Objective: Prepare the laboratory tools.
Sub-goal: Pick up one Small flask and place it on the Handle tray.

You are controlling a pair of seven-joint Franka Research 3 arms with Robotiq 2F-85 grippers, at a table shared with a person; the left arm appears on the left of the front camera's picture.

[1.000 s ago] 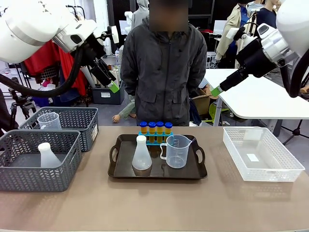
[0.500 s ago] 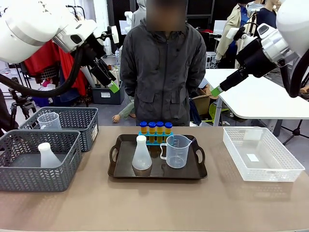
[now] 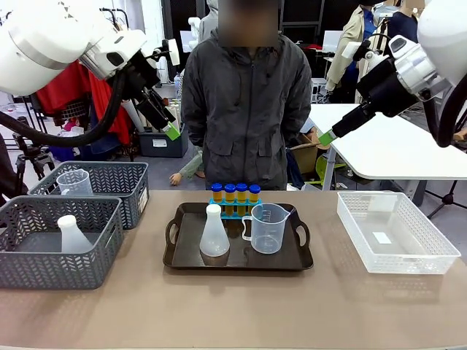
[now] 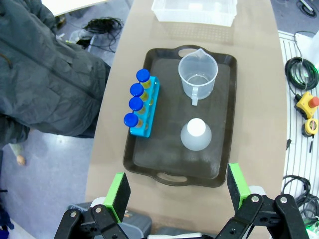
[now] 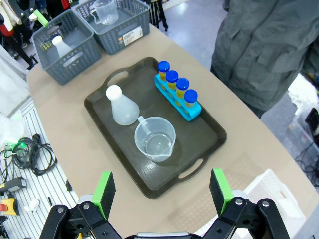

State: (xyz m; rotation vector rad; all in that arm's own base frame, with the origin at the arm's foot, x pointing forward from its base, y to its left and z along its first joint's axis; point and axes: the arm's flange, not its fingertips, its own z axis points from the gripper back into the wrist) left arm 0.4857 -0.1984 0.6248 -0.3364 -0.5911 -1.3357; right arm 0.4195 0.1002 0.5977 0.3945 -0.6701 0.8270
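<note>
A dark tray [image 3: 241, 261] in the middle of the table carries a translucent white conical flask [image 3: 214, 233], a clear handled beaker [image 3: 268, 228] and several blue-capped yellow test tubes [image 3: 235, 194] standing in a small blue rack [image 3: 233, 205] at its far edge. My left gripper [image 3: 172, 132] hangs high above the table's left side, open and empty. In its wrist view the green pads [image 4: 118, 193] stand wide apart above the tray [image 4: 164, 164], the flask [image 4: 196, 135] and the beaker [image 4: 198, 74]. My right gripper [image 3: 325, 138] hangs high on the right, open.
Two grey mesh baskets [image 3: 29, 262] at the left hold another flask [image 3: 73, 235] and another beaker [image 3: 74, 182]. A white plastic crate [image 3: 438, 255] stands at the right. A person in a grey jacket [image 3: 246, 102] stands behind the tray at the far side.
</note>
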